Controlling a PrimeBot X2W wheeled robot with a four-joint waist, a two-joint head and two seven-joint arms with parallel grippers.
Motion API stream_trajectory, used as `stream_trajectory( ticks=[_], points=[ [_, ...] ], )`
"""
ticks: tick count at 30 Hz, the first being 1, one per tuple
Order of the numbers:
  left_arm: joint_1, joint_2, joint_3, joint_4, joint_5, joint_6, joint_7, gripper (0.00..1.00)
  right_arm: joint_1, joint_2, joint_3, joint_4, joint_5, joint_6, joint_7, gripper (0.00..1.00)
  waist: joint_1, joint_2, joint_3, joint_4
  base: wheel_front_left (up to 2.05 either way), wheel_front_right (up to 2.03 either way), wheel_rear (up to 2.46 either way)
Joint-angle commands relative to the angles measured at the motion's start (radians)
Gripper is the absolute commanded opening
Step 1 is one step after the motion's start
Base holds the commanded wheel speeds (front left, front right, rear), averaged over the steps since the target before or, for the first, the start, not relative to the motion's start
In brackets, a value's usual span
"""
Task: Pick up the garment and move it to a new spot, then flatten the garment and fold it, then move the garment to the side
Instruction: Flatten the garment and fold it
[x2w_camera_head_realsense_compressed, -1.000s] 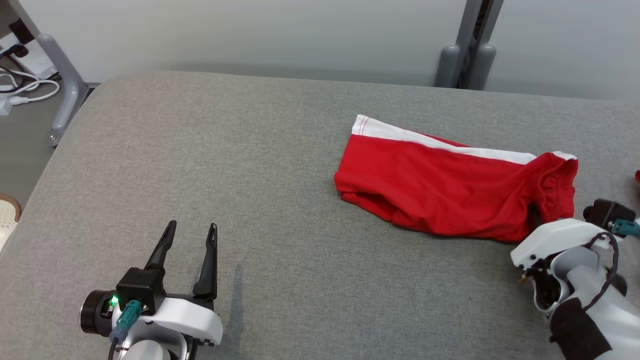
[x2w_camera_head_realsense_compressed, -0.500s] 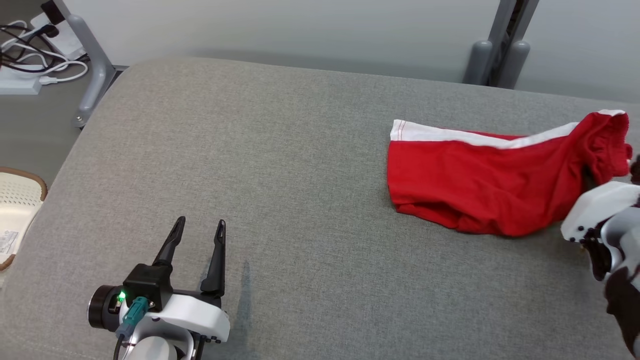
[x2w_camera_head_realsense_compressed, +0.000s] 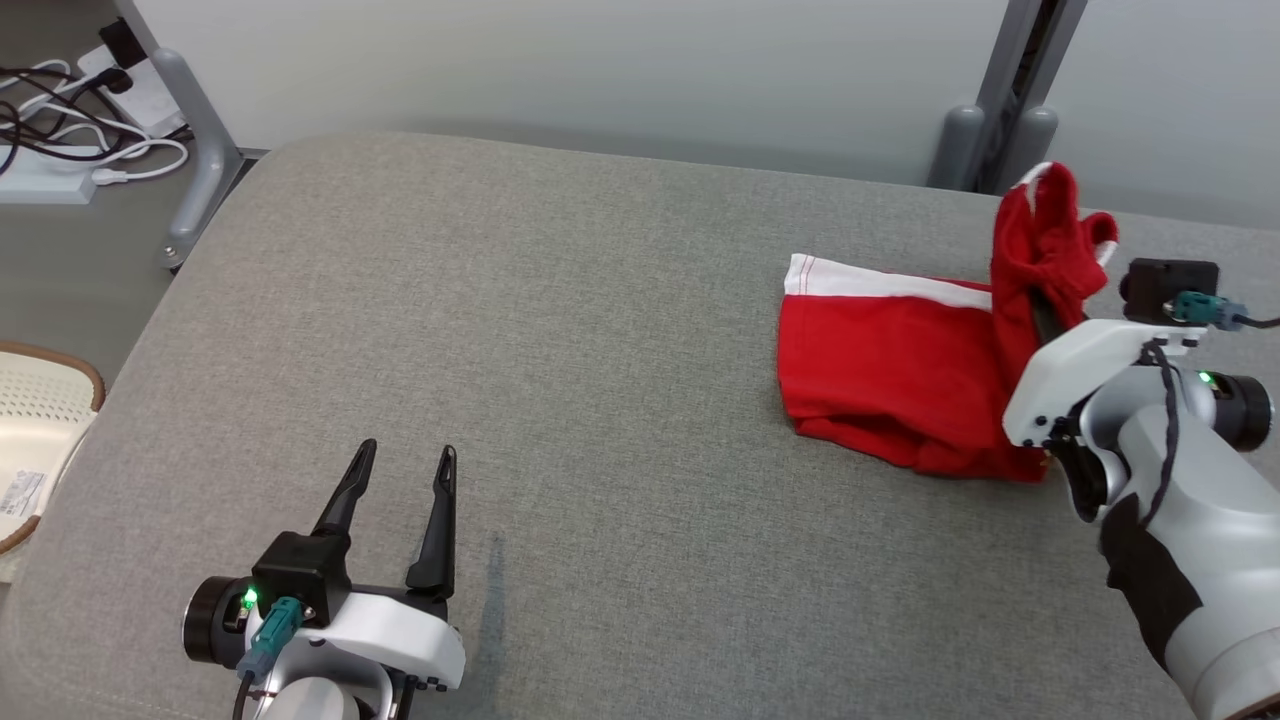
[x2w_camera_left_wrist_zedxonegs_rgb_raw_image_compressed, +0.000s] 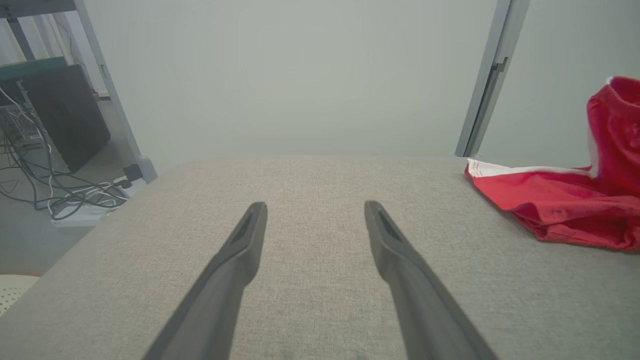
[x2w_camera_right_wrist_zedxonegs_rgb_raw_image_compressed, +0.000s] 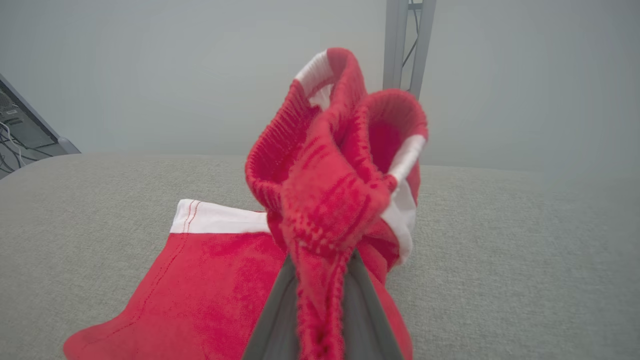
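Note:
The garment (x2w_camera_head_realsense_compressed: 885, 370), red shorts with a white side stripe, lies on the grey padded table (x2w_camera_head_realsense_compressed: 600, 400) at the right. Its waistband end is lifted off the surface, bunched and upright. My right gripper (x2w_camera_head_realsense_compressed: 1045, 315) is shut on that waistband; in the right wrist view the red ribbed band (x2w_camera_right_wrist_zedxonegs_rgb_raw_image_compressed: 330, 165) rises between the dark fingers (x2w_camera_right_wrist_zedxonegs_rgb_raw_image_compressed: 280, 310). My left gripper (x2w_camera_head_realsense_compressed: 405, 465) hovers open over bare table at the lower left, far from the garment. In the left wrist view its fingers (x2w_camera_left_wrist_zedxonegs_rgb_raw_image_compressed: 240, 250) spread wide, with the garment (x2w_camera_left_wrist_zedxonegs_rgb_raw_image_compressed: 560, 205) off to the right.
A grey frame post (x2w_camera_head_realsense_compressed: 1010, 100) stands behind the table's far right edge. Another frame leg (x2w_camera_head_realsense_compressed: 195, 130) and a tangle of cables with a power strip (x2w_camera_head_realsense_compressed: 60, 160) sit on the floor at the far left. A pale woven basket (x2w_camera_head_realsense_compressed: 35, 420) is beside the table's left edge.
My right gripper has risen and swung left, pulling the garment's waistband end up off the table. The head camera has shifted. The left gripper stays open in place.

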Motion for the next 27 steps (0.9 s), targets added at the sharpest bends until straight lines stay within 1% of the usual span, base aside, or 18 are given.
stream_trajectory(
  ticks=[1, 8, 14, 21, 27],
  points=[
    [0.0, 0.004, 0.001, -0.003, -0.003, 0.008, -0.001, 1.0, -0.014, 0.008, 0.01, -0.006, -0.002, 0.0, 0.007, 0.0, 0.0, -0.0001, 0.001, 0.006, 0.0, 0.0, 0.0],
    [0.001, 0.004, -0.01, 0.0, -0.016, 0.011, -0.001, 1.0, -0.028, 0.042, 0.05, -0.032, 0.003, 0.0, 0.039, 0.0, 0.0, -0.0001, 0.011, 0.044, 0.0, 0.0, 0.0],
    [-0.001, 0.004, -0.029, 0.001, -0.032, 0.019, -0.001, 1.0, -0.027, 0.052, 0.072, -0.03, 0.014, 0.0, 0.065, 0.0, 0.0, -0.0001, 0.024, 0.081, 0.0, 0.0, 0.0],
    [-0.01, 0.004, -0.049, 0.004, -0.048, 0.027, -0.001, 1.0, -0.021, 0.06, 0.061, -0.018, 0.043, 0.0, 0.099, 0.0, 0.0, -0.0001, 0.038, 0.118, 0.0, 0.0, 0.0],
    [-0.018, 0.004, -0.067, 0.004, -0.057, 0.033, -0.001, 1.0, -0.008, 0.067, 0.064, -0.007, 0.038, 0.0, 0.119, 0.0, 0.0, -0.0001, 0.046, 0.139, 0.0, 0.0, 0.0]
  ],
)
